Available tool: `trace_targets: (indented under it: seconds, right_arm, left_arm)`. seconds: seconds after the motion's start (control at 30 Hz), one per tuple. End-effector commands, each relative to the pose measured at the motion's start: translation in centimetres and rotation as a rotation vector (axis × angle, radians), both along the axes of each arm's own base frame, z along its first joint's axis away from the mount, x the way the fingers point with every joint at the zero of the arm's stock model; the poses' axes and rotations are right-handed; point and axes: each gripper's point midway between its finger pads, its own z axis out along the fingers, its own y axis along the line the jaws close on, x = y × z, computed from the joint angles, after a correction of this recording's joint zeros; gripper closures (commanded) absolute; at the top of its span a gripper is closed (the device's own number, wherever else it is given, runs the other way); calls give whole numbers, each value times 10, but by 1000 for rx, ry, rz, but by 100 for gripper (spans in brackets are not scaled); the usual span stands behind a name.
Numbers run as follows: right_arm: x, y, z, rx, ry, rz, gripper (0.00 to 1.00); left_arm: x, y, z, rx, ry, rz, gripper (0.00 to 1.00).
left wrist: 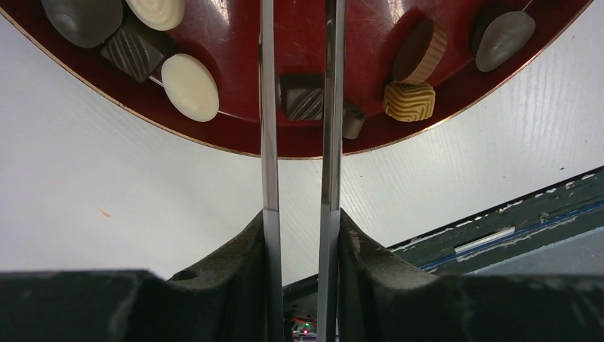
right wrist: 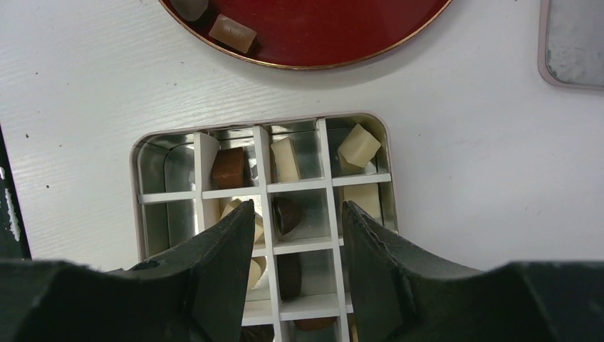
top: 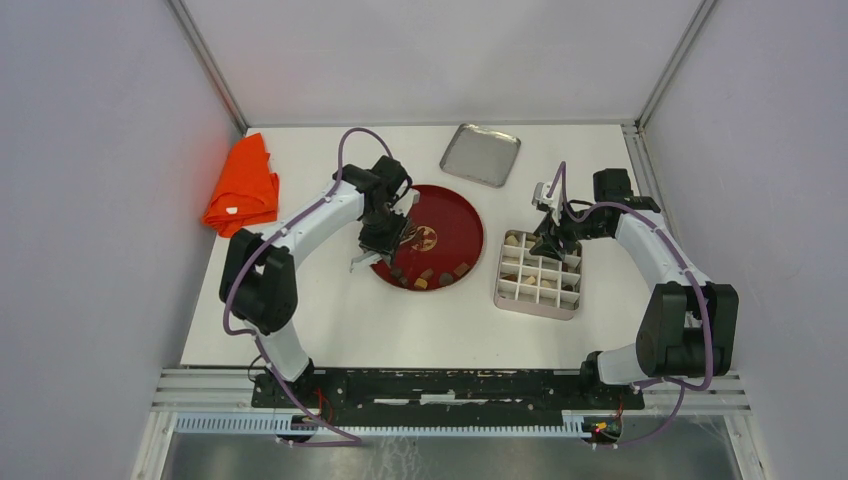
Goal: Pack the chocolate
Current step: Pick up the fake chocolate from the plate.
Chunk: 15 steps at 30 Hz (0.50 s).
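Several chocolate pieces lie on the red plate (top: 452,212) (left wrist: 370,28) along its near rim. My left gripper (top: 385,243) (left wrist: 298,21) hangs over them holding a pair of metal tongs, their two thin arms close together. A dark striped square chocolate (left wrist: 303,98) shows in the narrow gap between the tongs' arms and rests on the plate; whether they touch it I cannot tell. Tan (left wrist: 409,101) and white (left wrist: 189,87) pieces lie beside it. My right gripper (top: 553,238) (right wrist: 298,214) hovers open and empty over the divided box (top: 505,298) (right wrist: 137,164), where several cells hold chocolate.
A metal tray (top: 480,153) (right wrist: 573,43) lies behind the plate. An orange cloth (top: 243,185) is bunched at the far left. Grey walls enclose the white table (top: 330,320) on three sides, and the black base rail (top: 440,385) runs along the near edge.
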Motion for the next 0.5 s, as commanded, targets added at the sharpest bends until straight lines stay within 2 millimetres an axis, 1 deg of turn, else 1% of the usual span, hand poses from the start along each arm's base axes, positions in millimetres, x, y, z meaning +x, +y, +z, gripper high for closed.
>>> trace_targets:
  seconds: [0.0,0.1,0.3,0.37,0.47]
  right_arm:
    - [5,3,20,21,-68,18,46]
    - [5,3,20,21,-66,18,46]
    - [5,3,21,21,-70,18,46]
    - [5,3,21,22,-71,19,46]
    - [5,3,20,24,-69,19,46]
  left_arm:
    - [6,-10,25,-76,-80,42,98]
    - [4,-9,25,-78,-82,44,98]
    - [4,-10,32,-97,-104,50,98]
    - [2,-11,35,-114,-107,43,98]
    - [-4,-19,44,-179,-114,19,98]
